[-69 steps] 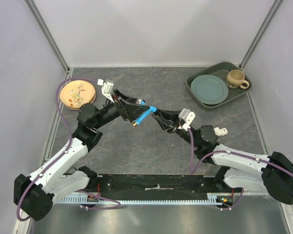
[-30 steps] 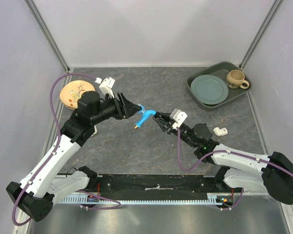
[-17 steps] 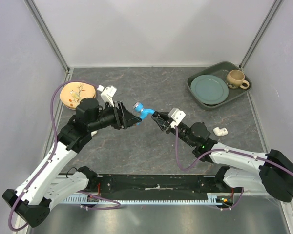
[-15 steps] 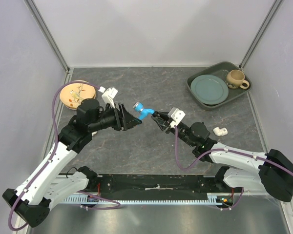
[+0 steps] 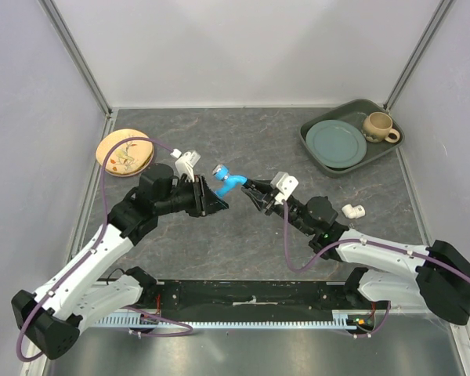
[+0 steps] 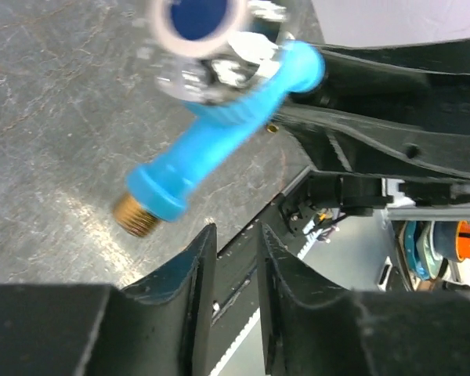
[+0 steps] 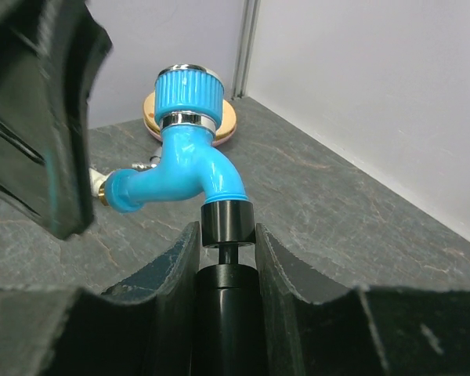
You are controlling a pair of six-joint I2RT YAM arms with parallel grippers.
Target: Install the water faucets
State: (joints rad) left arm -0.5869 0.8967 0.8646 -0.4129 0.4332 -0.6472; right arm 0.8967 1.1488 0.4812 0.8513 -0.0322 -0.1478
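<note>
Left gripper (image 5: 218,204), centre-left of the top view: fingers (image 6: 200,266) a narrow gap apart and holding nothing. The blue faucet (image 5: 229,182) lies just up-right of their tips, its brass threaded tip (image 6: 135,217) near but clear of them. Right gripper (image 7: 227,232), right of centre: clamped on the faucet's black end piece (image 7: 227,222), with the faucet between the two grippers. In the left wrist view the knob (image 6: 197,23) is blurred and cut by the top edge; in the right wrist view the brass tip shows just right of the left gripper's dark finger.
</note>
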